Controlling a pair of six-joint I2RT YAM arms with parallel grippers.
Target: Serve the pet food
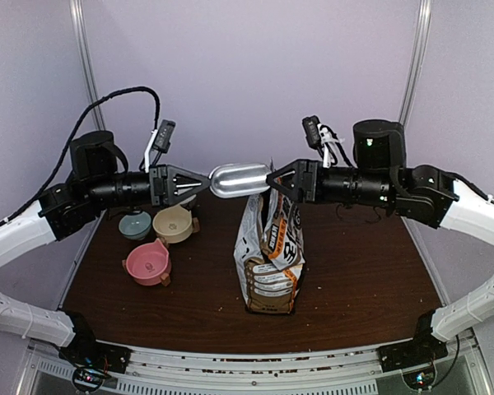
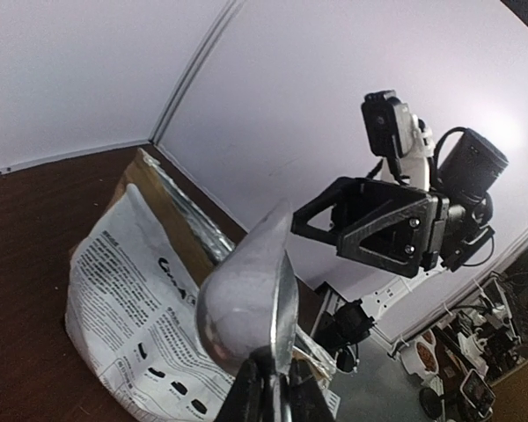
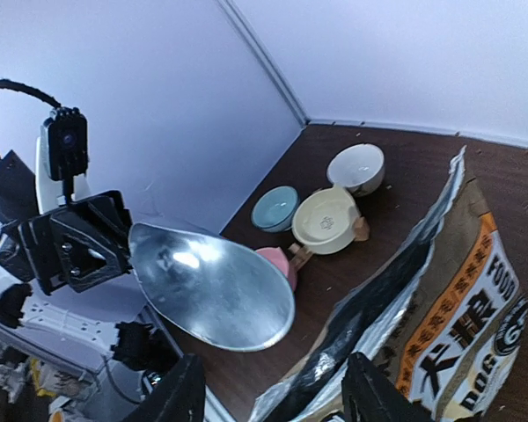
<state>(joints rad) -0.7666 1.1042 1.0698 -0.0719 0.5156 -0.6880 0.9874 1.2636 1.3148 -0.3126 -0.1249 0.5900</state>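
Note:
A shiny metal scoop (image 1: 239, 179) hangs in the air between the two arms, above the bag. My left gripper (image 1: 204, 183) is shut on its handle end; in the left wrist view the fingers (image 2: 246, 396) pinch the thin handle below the scoop's bowl (image 2: 246, 303). My right gripper (image 1: 272, 181) stands open just at the scoop's far tip, with nothing between its fingers (image 3: 180, 396). From the right wrist, the scoop's hollow (image 3: 211, 286) looks empty. The pet food is out of view. The printed foil bag (image 1: 272, 247) stands open under the scoop.
Left of the bag sit a pink bowl (image 1: 148, 263), a cream bowl (image 1: 173, 222) and a blue-grey bowl (image 1: 135, 224). A white bowl (image 3: 355, 167) lies behind them. Walls close the back and sides of the dark brown table (image 1: 354, 280).

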